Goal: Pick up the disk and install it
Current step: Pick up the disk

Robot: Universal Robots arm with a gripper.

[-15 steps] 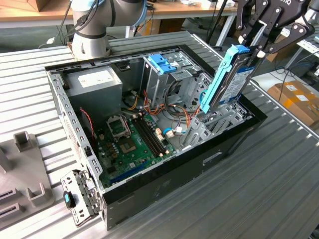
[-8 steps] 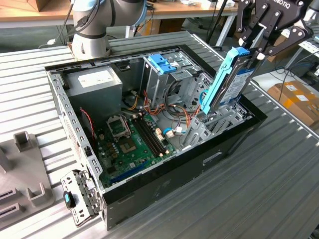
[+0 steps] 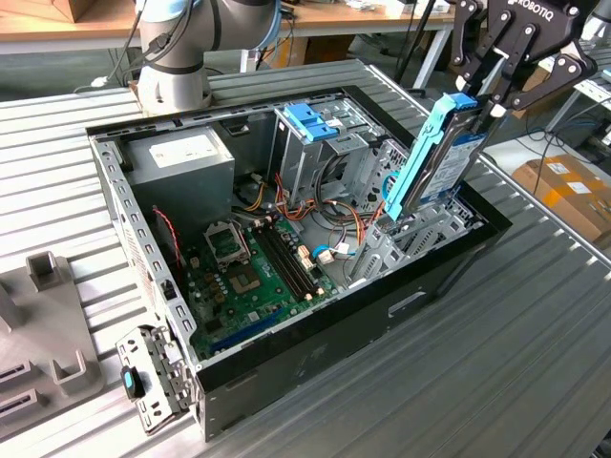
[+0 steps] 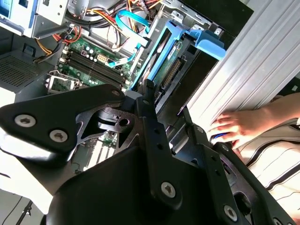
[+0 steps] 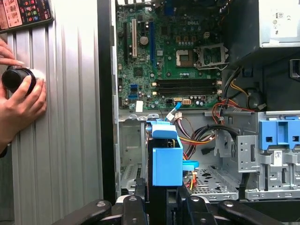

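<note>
The disk (image 3: 434, 157) is a flat silver drive with light-blue side rails, standing on end and tilted. My gripper (image 3: 482, 100) is shut on its upper end. The disk's lower end reaches the metal drive bay (image 3: 420, 234) at the end of the open computer case (image 3: 382, 305) on the exterior view's right. In the first wrist view the disk's blue rail (image 5: 166, 159) rises from between my fingers (image 5: 136, 199), over the bay. The second wrist view shows the disk (image 4: 161, 61) edge-on beyond my gripper (image 4: 145, 93).
Inside the case lie the motherboard (image 3: 253, 272), a grey power-supply box (image 3: 181, 157), loose cables and a second cage with a blue latch (image 3: 310, 119). A person's hand (image 5: 21, 101) rests on a black knob on the ribbed table beside the case. A grey fixture (image 3: 48, 277) sits at the exterior view's left.
</note>
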